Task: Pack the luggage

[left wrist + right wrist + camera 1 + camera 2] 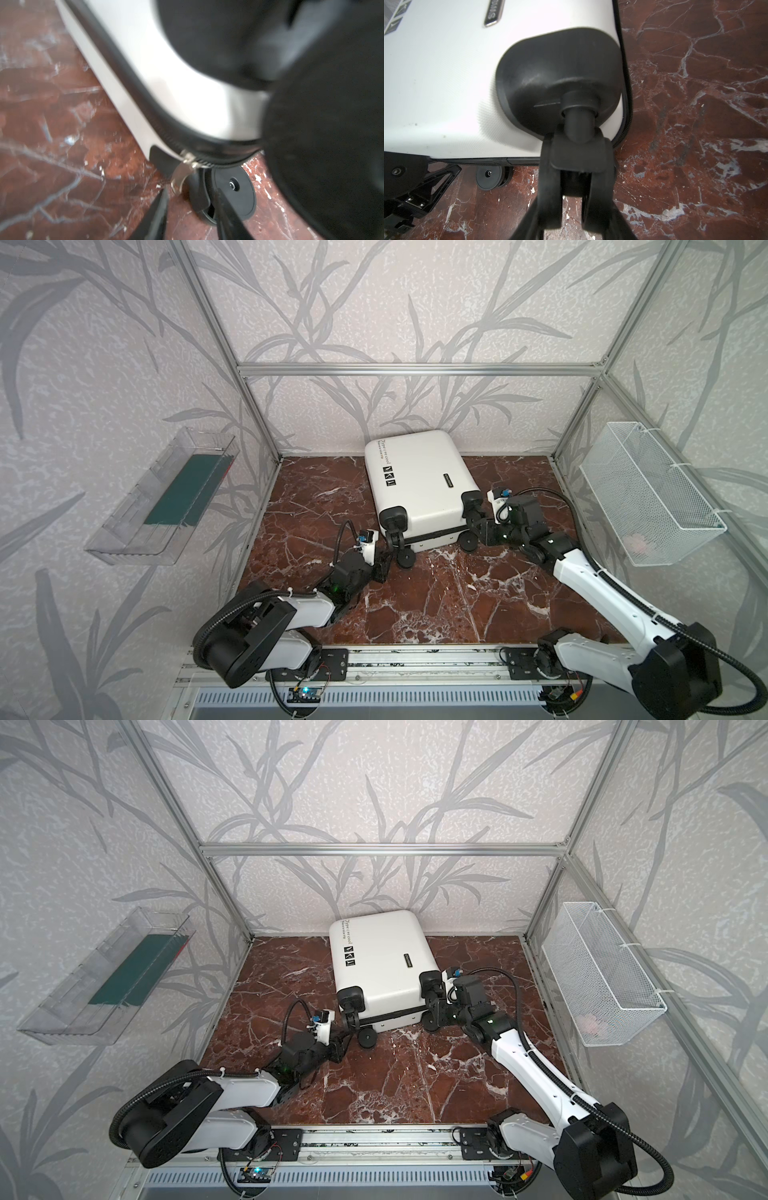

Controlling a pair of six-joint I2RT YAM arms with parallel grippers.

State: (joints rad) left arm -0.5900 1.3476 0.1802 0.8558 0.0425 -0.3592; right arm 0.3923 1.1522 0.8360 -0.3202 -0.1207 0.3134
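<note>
1. Left wrist view had the nearest bit. The left tool [191, 194] sat low over the bench [52, 166] with its fingers [158, 214] spread and nothing between them, so released. The little silver zipper pull [181, 174] dangled just past the tips, right beside a lower wheel [239, 199], and wasn't gripped.
2. In the right wrist view, the right tool [577, 158] was clenched on the caster wheel [574, 187] at the case's near right corner, one finger on each side. It looked to me like a brace so the case wouldn't skate around.
3. In both top views, the luggage [415, 477] lay flat on the bench. The white shell was up and the lid shut. The wheels faced the arms and the far end sat close to the back wall, a bit skewed.
4. Further out on the side walls, the clear bin [124, 539] on the left held something dark green [183, 493]. The wire basket [648, 493] on the right held something pale that was too faint to name.
5. My read is early days, the opening-up step. With stuff sitting in the bin and basket and the case shut, the zip has to run round before the lid lifts.
6. The next move calls for pinching that pull. It's thin and loose and hangs next to the wheel fork, so the left tool has to come in square and catch only the tab, then drag along the track while the right one holds on. I couldn't tell which way the zip opens.
</note>
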